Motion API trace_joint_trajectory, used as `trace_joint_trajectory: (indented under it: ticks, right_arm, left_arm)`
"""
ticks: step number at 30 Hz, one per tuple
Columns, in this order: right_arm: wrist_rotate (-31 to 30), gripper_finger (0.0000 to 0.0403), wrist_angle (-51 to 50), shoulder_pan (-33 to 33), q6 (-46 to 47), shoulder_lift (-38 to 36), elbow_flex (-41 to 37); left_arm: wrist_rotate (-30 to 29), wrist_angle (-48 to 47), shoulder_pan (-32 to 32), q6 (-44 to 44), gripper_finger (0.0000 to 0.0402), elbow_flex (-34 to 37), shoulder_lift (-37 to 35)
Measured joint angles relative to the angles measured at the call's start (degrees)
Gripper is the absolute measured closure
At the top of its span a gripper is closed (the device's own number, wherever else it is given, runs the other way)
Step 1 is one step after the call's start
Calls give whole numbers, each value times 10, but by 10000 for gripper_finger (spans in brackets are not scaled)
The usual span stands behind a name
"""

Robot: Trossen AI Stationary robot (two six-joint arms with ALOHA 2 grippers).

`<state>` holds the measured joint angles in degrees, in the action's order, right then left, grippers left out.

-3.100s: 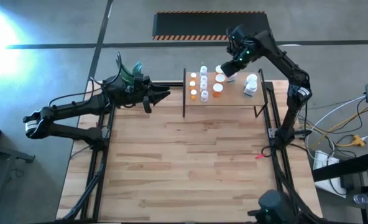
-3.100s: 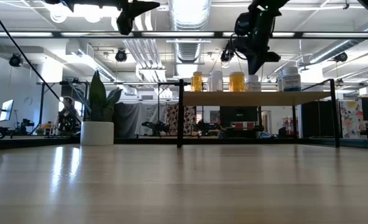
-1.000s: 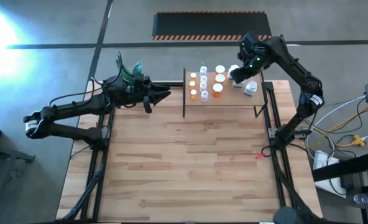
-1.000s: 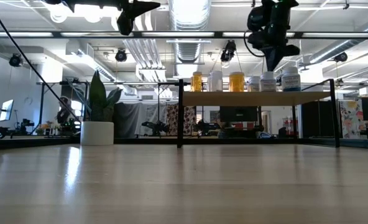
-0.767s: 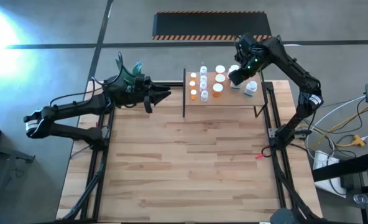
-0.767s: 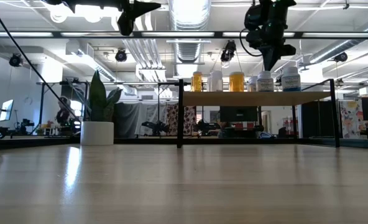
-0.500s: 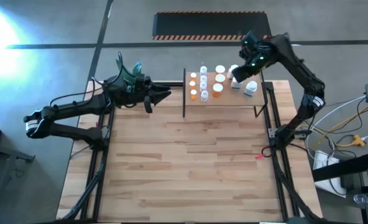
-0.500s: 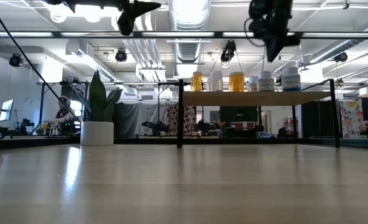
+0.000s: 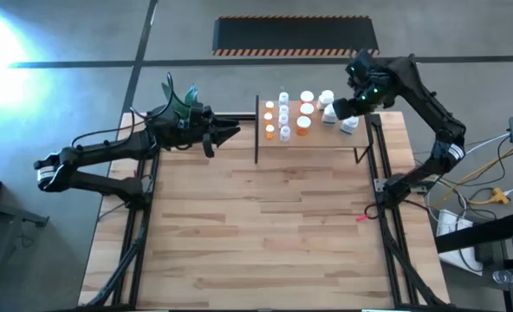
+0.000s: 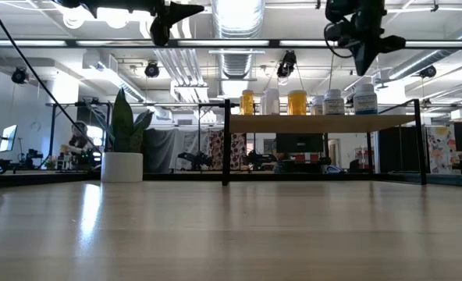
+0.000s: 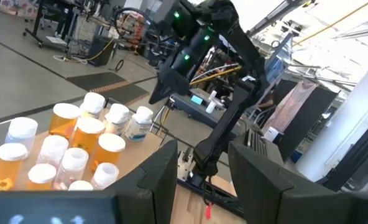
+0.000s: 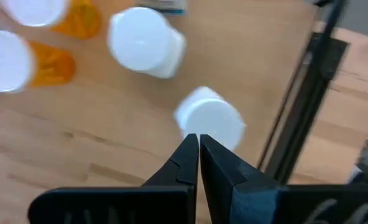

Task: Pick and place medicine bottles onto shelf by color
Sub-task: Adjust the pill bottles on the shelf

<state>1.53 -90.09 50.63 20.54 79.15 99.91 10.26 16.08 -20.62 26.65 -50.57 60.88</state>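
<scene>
The shelf (image 9: 317, 139) stands at the table's far edge, a light-wood board between black posts; it also shows in the low view (image 10: 317, 123). Several medicine bottles stand upright on it: orange ones (image 9: 303, 125) and clear ones at its left, white ones (image 9: 349, 124) at its right. My right gripper (image 9: 338, 110) is shut and empty, just above the white bottles (image 12: 209, 121), clear of their caps in the low view (image 10: 367, 69). My left gripper (image 9: 230, 132) hangs open and empty left of the shelf (image 11: 202, 158).
A white plant pot (image 10: 122, 166) with green leaves stands at the table's far left, behind my left arm. The shelf's black posts (image 9: 256, 130) stand around the board. The wooden tabletop (image 9: 265, 234) stretches toward the near edge.
My right gripper has risen from just above a white bottle on the shelf's right part and gone toward the table's right edge. A white bottle at the shelf's right now stands farther left.
</scene>
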Motion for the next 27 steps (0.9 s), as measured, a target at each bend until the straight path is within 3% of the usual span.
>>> trace_joint_trajectory:
  ticks: [6, 15, 27]
  right_arm:
    - [-30, 394, 0, 0, 18, -30, -40]
    - [-12, 394, 1, 0, 7, -36, -91]
    - [20, 394, 10, -4, -50, -10, -92]
  left_arm:
    - [0, 0, 0, 0, 275, 0, 0]
    - [0, 0, 0, 0, 275, 0, 2]
    - [0, 2, 0, 0, 275, 0, 2]
